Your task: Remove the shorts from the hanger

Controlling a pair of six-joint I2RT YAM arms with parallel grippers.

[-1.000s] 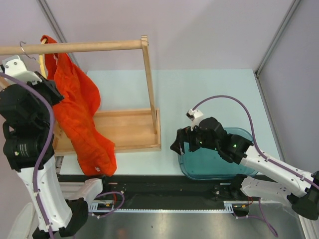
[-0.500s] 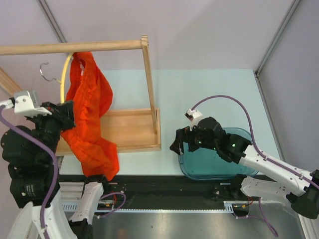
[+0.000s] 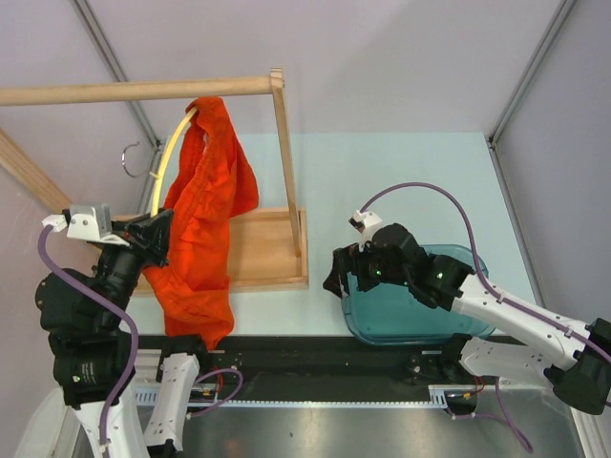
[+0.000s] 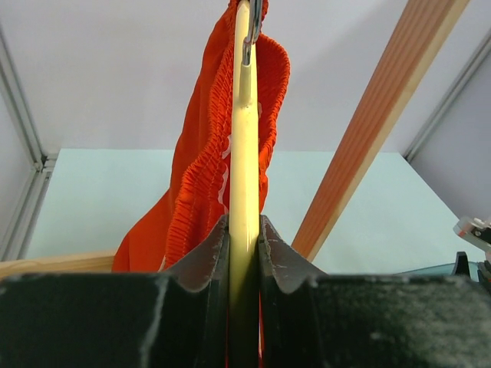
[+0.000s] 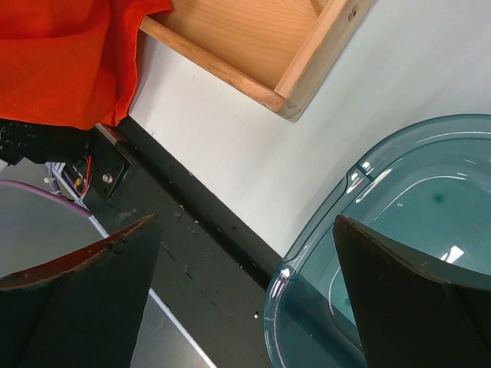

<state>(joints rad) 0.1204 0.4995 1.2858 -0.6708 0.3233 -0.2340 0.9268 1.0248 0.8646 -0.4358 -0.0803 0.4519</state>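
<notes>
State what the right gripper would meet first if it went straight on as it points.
The right gripper likely meets the table at its near edge by the black rail, beside the teal tub; depth unclear.

a robotics lab cell: pale partition walls [image 3: 382, 57] on grey metal frame posts [image 3: 528, 72], a pale mint tabletop [image 3: 401, 181], a black mounting rail [image 3: 315, 367], loose purple cables [image 3: 420, 186].

We see bright, even light in all views, with only faint, soft shadows. White glints lie on the rim of the tub [image 5: 359, 178]. Nearer the lens than the tub, the dark fingers [image 5: 77, 307] are blurred; beyond the tub, detail is crisp.
</notes>
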